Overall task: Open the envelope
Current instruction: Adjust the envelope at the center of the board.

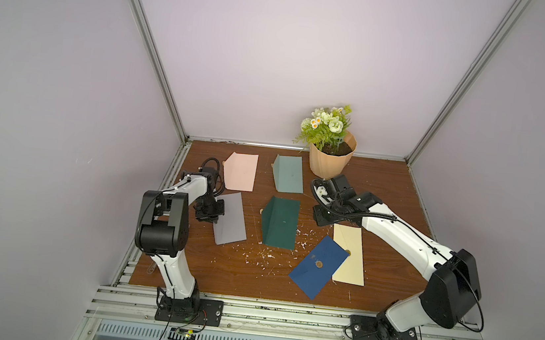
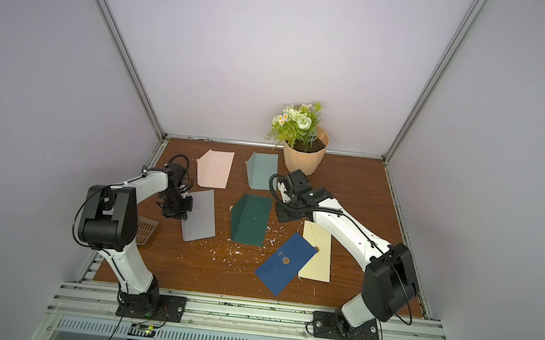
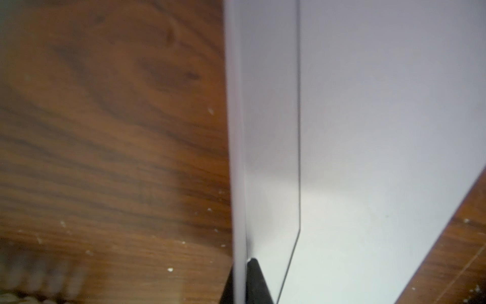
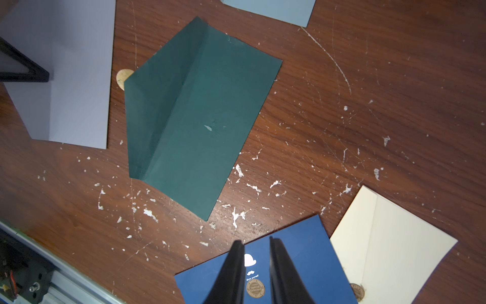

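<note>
Centre-left in a top view: grey envelope [image 1: 233, 222], half open, clamped in left gripper [image 1: 214, 220]; blue envelope [image 1: 317, 268] and cream envelope [image 1: 353, 262] sealed (right gripper [image 4: 253, 242] ajar, empty).

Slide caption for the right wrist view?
Right gripper, jaws apart and empty, in front of the sealed blue envelope; opened green envelope lies on the scratched table.

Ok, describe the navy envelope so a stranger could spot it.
From the flower pot at the back of the wooden table, come toward the front edge on the robot's right. The navy envelope lies askew there, one corner over a cream envelope; it alone is dark blue, its flap sealed by a gold sticker.
</note>
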Controlling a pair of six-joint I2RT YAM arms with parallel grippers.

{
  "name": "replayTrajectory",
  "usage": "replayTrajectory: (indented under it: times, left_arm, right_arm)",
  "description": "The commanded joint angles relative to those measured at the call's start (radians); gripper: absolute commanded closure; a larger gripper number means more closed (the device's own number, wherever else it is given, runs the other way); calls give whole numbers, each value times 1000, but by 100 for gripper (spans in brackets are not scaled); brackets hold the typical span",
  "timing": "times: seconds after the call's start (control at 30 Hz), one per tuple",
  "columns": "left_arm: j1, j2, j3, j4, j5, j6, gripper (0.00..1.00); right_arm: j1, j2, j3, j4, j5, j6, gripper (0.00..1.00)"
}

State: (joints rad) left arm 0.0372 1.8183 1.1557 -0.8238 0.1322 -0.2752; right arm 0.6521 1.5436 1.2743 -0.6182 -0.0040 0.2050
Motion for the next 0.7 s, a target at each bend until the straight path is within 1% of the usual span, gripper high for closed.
replayTrajectory:
  times: [0.0,0.23,0.67]
  left_arm:
    - [-5,11,17,-42,-12,21,93]
    - [-3,16,30,-44,-17,33,98]
    - [-4,49,59,-54,-41,59,97]
  right_arm:
    - [-5,-30,17,-17,9,-4,76]
    - [-5,-26,15,-18,8,-6,76]
    - [-5,-27,14,-30,9,-12,75]
